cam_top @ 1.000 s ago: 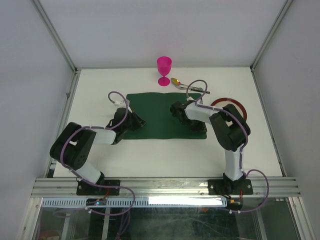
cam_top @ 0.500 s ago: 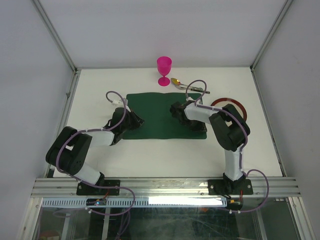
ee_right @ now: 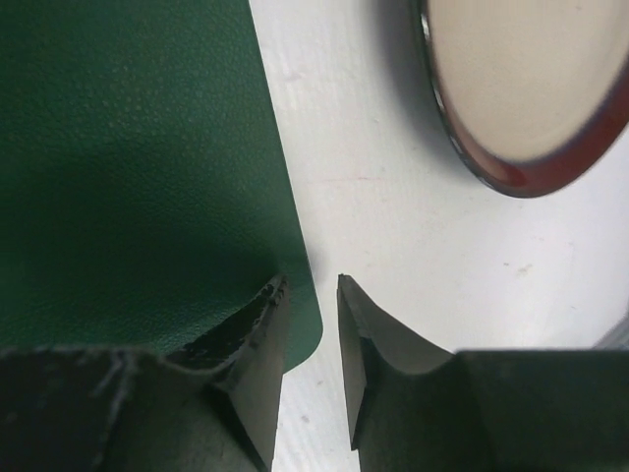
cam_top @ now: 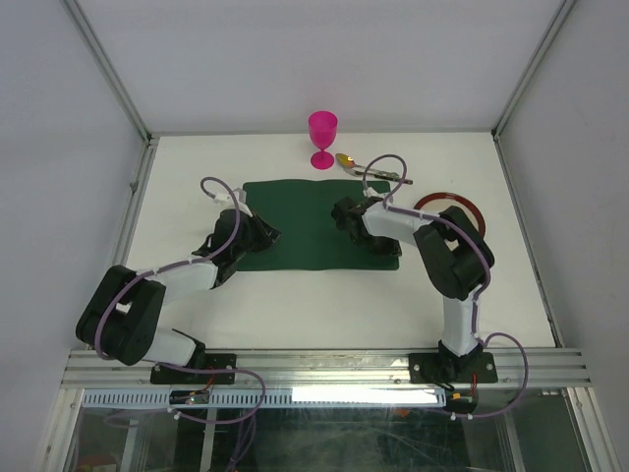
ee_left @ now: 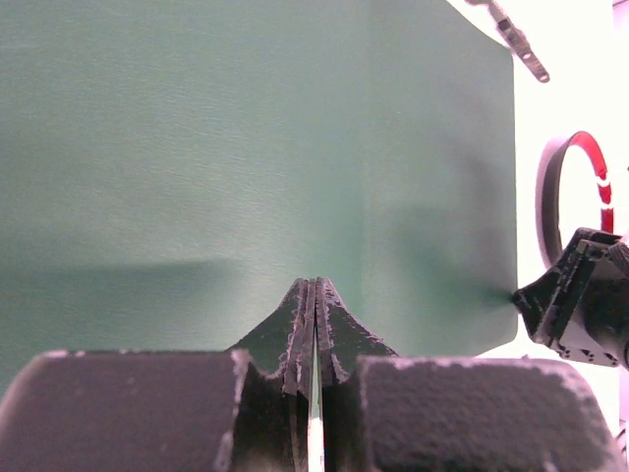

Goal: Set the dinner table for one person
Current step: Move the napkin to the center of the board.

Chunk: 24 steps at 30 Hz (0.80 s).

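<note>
A dark green placemat (cam_top: 310,221) lies mid-way across the white dinner table (cam_top: 187,167). My left gripper (cam_top: 260,236) is shut above the placemat's left part; in the left wrist view its tips (ee_left: 314,285) meet over the green sheet (ee_left: 246,128). My right gripper (cam_top: 385,251) stands open at the near right corner. There the rounded corner of the placemat (ee_right: 128,147) reaches into the gap of that gripper (ee_right: 312,280), ungripped. A red-rimmed plate (cam_top: 462,205) sits right of the mat, partly behind my right arm.
A pink goblet (cam_top: 322,138) stands beyond the mat's far edge. A gold spoon (cam_top: 346,160) and other cutlery (cam_top: 388,178) lie to the goblet's right. Aluminium frame rails (cam_top: 138,187) border the table. The plate (ee_right: 521,79) is close to my right fingers.
My left gripper has risen a little and the placemat has slid slightly away from the bases. The right jaws have parted a little at the mat's corner.
</note>
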Each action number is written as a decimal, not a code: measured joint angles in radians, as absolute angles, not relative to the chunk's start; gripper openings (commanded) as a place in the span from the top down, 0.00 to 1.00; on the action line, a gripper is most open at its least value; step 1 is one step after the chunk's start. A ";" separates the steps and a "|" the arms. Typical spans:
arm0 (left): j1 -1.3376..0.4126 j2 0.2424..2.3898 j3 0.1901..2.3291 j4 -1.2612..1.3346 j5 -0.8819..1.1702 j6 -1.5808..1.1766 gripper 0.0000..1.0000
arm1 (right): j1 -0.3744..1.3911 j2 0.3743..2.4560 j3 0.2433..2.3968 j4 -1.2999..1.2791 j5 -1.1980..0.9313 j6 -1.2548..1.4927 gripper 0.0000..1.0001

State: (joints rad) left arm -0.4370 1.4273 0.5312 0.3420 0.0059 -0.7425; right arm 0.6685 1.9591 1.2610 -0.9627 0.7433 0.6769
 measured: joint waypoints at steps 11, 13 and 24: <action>-0.437 1.308 0.539 0.276 -0.026 -0.717 1.00 | 0.693 1.859 1.363 -0.895 0.728 0.667 0.68; -0.437 1.303 0.540 0.270 -0.027 -0.716 1.00 | 0.693 1.830 1.373 -0.899 0.734 0.667 0.68; -0.437 1.315 0.541 0.271 -0.080 -0.712 1.00 | 0.725 1.786 1.373 -0.704 0.588 0.555 0.70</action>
State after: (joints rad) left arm -0.4370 1.3148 0.5411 0.2710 -0.0795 -0.7124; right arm 0.7250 1.7859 1.3731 -0.7040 0.5884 0.5552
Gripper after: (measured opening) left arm 0.008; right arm 0.299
